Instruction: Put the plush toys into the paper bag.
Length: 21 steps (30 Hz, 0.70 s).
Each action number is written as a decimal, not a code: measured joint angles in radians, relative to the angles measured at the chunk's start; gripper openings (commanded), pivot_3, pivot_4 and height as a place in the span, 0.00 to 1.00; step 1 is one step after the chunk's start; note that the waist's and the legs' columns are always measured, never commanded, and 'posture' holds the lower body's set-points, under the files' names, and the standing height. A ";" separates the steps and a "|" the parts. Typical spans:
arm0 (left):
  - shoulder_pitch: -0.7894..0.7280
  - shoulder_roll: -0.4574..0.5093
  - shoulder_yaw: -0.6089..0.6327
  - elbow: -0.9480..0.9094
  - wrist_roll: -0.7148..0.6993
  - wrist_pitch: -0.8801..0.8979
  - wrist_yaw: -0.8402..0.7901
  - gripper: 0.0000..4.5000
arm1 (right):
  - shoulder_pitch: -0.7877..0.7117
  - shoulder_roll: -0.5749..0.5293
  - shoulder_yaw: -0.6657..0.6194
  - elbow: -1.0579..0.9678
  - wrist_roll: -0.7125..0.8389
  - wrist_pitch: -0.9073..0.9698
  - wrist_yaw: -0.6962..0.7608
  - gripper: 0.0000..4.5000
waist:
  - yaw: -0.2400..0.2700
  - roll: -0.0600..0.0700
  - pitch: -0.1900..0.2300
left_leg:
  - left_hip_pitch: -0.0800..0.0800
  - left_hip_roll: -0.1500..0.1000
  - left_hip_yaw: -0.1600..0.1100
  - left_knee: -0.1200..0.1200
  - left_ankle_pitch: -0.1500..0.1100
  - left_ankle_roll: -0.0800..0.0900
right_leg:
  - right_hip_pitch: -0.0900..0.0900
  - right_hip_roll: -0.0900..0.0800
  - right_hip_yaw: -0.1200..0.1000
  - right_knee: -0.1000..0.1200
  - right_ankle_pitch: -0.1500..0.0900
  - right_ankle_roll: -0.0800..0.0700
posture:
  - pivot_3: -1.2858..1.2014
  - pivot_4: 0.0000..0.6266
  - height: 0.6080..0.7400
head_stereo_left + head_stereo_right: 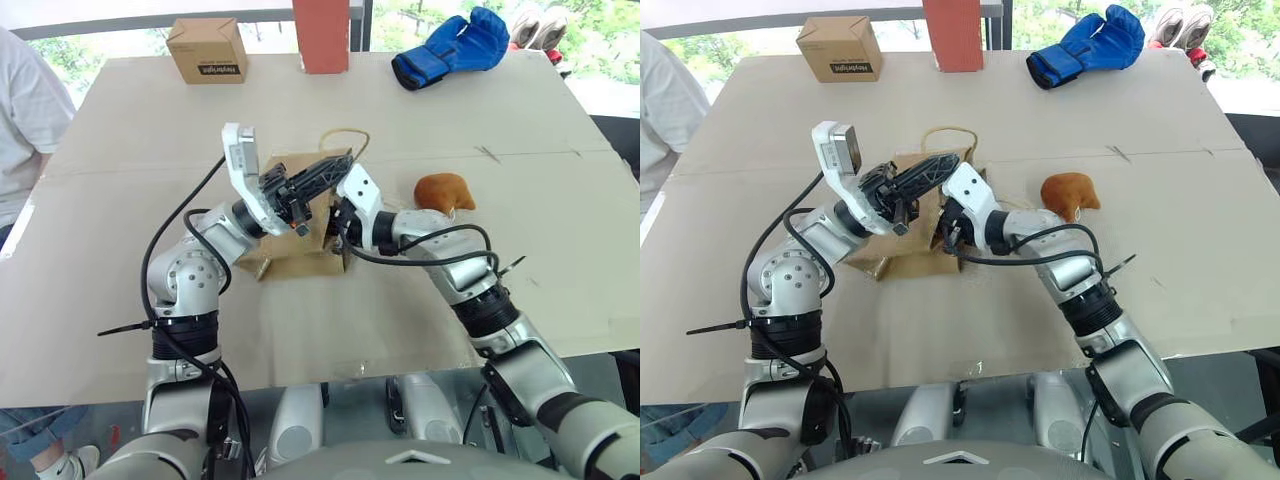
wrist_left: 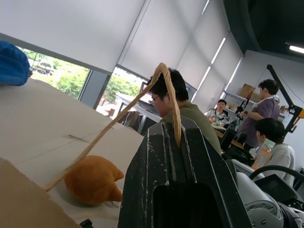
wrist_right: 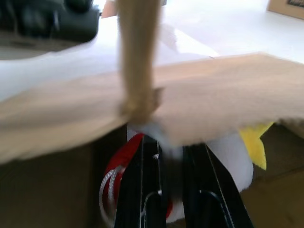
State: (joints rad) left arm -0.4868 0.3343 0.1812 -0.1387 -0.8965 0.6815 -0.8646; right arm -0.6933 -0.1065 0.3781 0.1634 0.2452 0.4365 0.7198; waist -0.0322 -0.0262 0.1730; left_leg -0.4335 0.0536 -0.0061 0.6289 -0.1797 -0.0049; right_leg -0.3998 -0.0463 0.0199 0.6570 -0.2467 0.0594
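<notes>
The brown paper bag lies mid-table with its mouth turned toward my right arm. My left gripper is shut on the bag's twisted loop handle, which drapes over the fingertips and holds the upper edge up. My right gripper reaches into the bag's mouth. Its wrist view shows the white plush toy, with a red end and a yellow spiky tip, inside the bag under the paper edge and against my right gripper. The brown plush toy lies on the table just right of the bag.
At the table's far edge stand a small printed cardboard box and a red-orange post. A blue boxing glove lies at the far right. A person in white sits at the left edge. Several people sit in the background.
</notes>
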 measured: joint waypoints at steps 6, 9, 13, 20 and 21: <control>0.023 0.060 0.000 0.008 0.052 -0.064 -0.056 0.00 | 0.093 -0.065 -0.061 -0.028 0.014 -0.010 0.023 0.44 | 0.006 0.001 0.000 | 0.000 0.000 0.000 -0.001 0.000 0.000 | 0.000 0.000 0.000 0.000 0.000 0.000 | 0.52 0.24 1.00; -0.008 0.102 0.009 0.081 0.091 -0.122 -0.112 0.00 | 0.199 -0.176 -0.177 -0.332 0.107 0.154 0.006 0.44 | 0.018 0.001 0.001 | 0.000 0.000 0.000 -0.001 0.000 0.000 | -0.001 0.000 0.000 0.000 -0.002 -0.003 | 0.52 0.24 1.00; -0.040 0.091 -0.002 0.110 0.101 -0.141 -0.135 0.00 | 0.207 -0.172 -0.189 -0.415 0.118 0.211 -0.035 0.44 | 0.013 0.001 0.001 | 0.001 0.001 0.001 -0.001 0.000 0.000 | -0.001 0.000 0.000 0.000 -0.002 -0.004 | 0.52 0.24 1.00; -0.059 0.118 -0.015 0.154 0.132 -0.166 -0.182 0.00 | 0.233 -0.251 -0.271 -0.493 0.104 0.288 -0.144 0.79 | 0.024 0.001 0.001 | -0.001 0.000 0.001 0.000 0.000 0.000 | -0.001 -0.001 0.001 -0.001 -0.002 -0.004 | 0.52 0.24 1.00; -0.065 0.124 -0.015 0.158 0.139 -0.170 -0.188 0.00 | 0.225 -0.282 -0.308 -0.500 0.100 0.310 -0.166 0.79 | 0.024 0.001 0.001 | -0.001 -0.001 0.002 0.000 0.000 0.000 | -0.001 -0.001 0.001 -0.002 -0.002 -0.004 | 0.52 0.24 1.00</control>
State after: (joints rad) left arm -0.5519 0.4584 0.1657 0.0194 -0.7576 0.5111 -1.0526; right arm -0.4684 -0.3882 0.0700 -0.3370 0.3448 0.7463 0.5540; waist -0.0079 -0.0250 0.1745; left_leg -0.4348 0.0531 -0.0044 0.6293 -0.1798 -0.0050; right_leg -0.4007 -0.0475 0.0205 0.6553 -0.2488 0.0557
